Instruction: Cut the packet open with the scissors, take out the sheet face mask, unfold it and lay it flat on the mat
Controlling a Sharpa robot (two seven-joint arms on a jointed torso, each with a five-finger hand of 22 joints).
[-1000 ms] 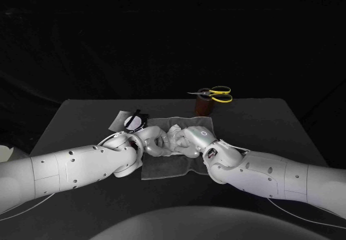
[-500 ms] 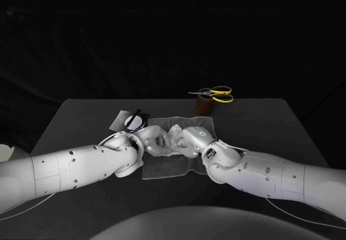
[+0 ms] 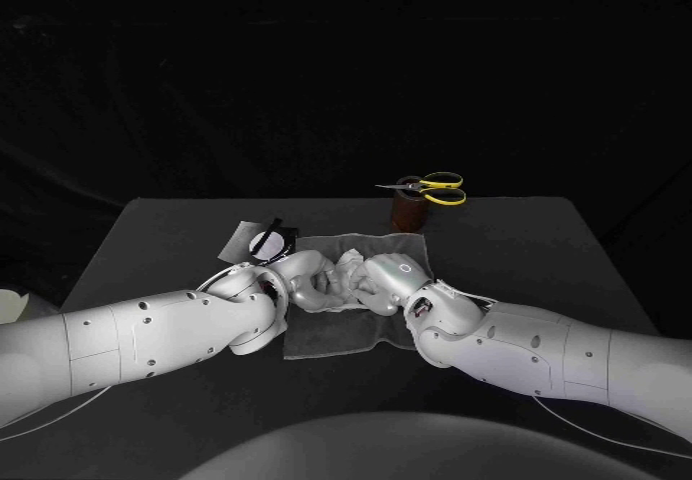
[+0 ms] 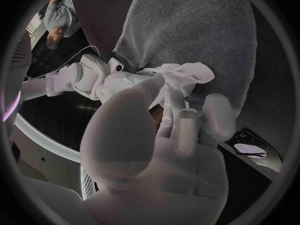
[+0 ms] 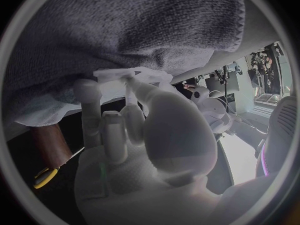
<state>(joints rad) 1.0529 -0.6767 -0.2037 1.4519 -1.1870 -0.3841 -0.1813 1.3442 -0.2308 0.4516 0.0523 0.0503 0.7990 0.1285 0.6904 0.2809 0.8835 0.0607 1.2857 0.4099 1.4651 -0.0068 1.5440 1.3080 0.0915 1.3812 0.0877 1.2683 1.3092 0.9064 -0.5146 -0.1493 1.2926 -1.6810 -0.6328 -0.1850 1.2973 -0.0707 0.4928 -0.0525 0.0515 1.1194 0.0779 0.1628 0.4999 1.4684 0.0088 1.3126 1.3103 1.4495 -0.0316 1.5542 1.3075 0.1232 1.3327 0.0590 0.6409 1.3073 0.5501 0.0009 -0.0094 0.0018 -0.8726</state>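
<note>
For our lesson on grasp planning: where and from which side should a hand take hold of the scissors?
Take the scissors by the yellow handle loops, from above and from the right. They seem to lie flat across the top of the brown holder, blades pointing left and loops overhanging right, so the loops are free and nearest the right hand.

Left hand (image 3: 302, 281) and right hand (image 3: 387, 279) hide most of the face mask (image 3: 346, 270).
</note>
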